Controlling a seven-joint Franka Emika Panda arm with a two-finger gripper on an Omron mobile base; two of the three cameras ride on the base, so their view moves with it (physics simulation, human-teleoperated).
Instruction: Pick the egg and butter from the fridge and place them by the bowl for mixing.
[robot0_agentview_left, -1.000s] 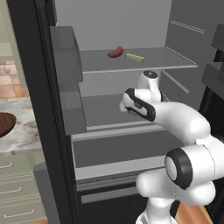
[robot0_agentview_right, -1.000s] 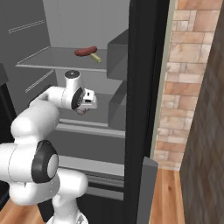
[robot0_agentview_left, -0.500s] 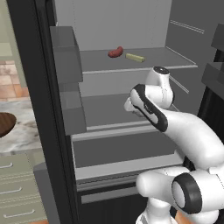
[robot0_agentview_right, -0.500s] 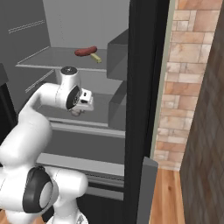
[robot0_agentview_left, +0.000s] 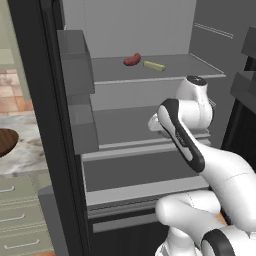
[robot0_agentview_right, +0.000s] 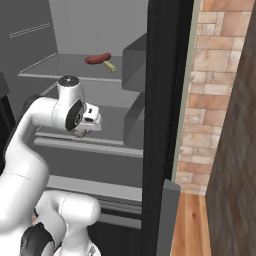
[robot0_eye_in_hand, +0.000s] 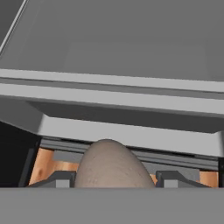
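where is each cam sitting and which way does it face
Left base view: behind the arm's left, facing into the open fridge; white arm at lower right.
Right base view: behind its right, facing the same shelves; arm at lower left.
Hand view: on the hand, looking along the gripper holding the egg.
Both base views share the butter and red sausage.

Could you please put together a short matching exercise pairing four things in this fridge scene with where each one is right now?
Things:
1. egg
2. butter
3. red sausage-shaped item
4. bowl

Places:
A. on the counter outside the fridge, at the left edge of the left base view
B. between the claw's fingers
C. on the upper shelf, yellow, right of its neighbour in the left base view
D. on the upper shelf, left of the yellow stick in the left base view

Pairs: 1-B, 2-C, 3-D, 4-A
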